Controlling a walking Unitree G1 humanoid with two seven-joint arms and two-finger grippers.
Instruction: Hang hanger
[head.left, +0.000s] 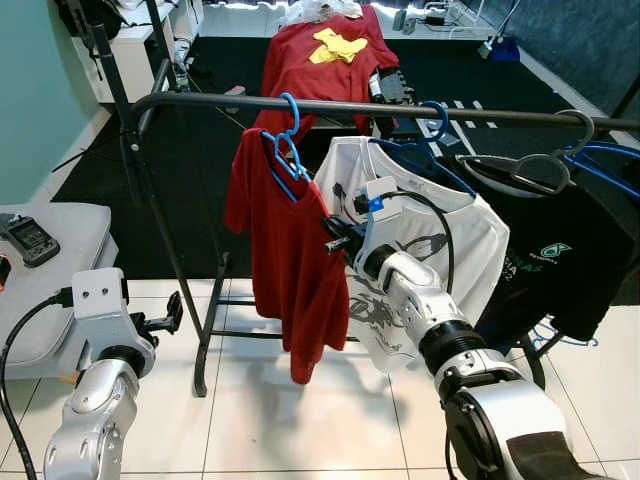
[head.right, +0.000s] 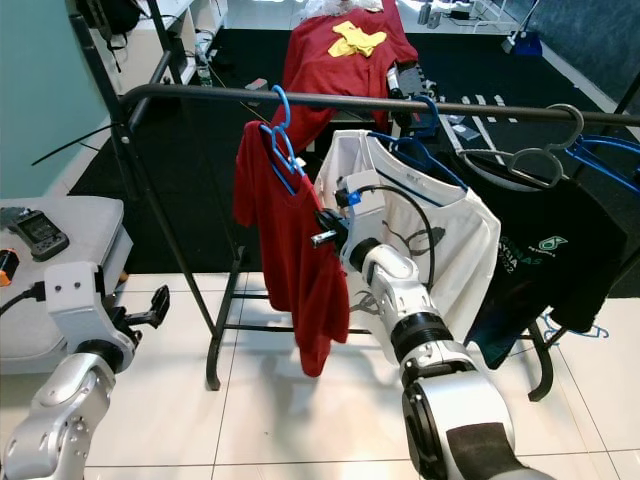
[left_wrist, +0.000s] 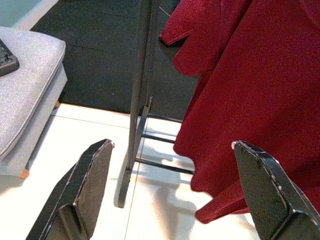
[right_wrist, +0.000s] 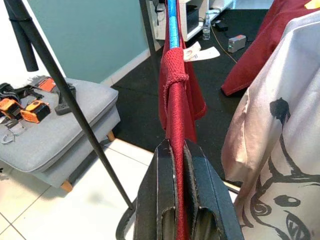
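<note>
Right gripper: my right gripper (right_wrist: 181, 197) is clamped on the shoulder edge of the red T-shirt (head.left: 290, 250), the cloth pinched thin between both black fingers.
Hanger: the blue hanger (head.left: 285, 150) carrying that shirt has its hook over the black rail (head.left: 200, 101) of the clothes rack, so I judge it hung or nearly so.
Left gripper: my left gripper (left_wrist: 170, 200) hangs low with its fingers spread wide, holding nothing, near the rack's upright and the shirt's hem.
Neighbours: a white printed T-shirt (head.left: 440, 240) on its own blue hanger hangs just beside the red one, and my right forearm lies across its front.
Risk, release: if I pull back before letting go, I expect the cloth to drag the hook along or off the rail.
Risk, snag: the wrist cable (head.left: 425, 215) crosses the white shirt and could catch it as I withdraw.
Risk, slip: the shirt looks bunched toward one shoulder, so it may slide off the hanger.
</note>
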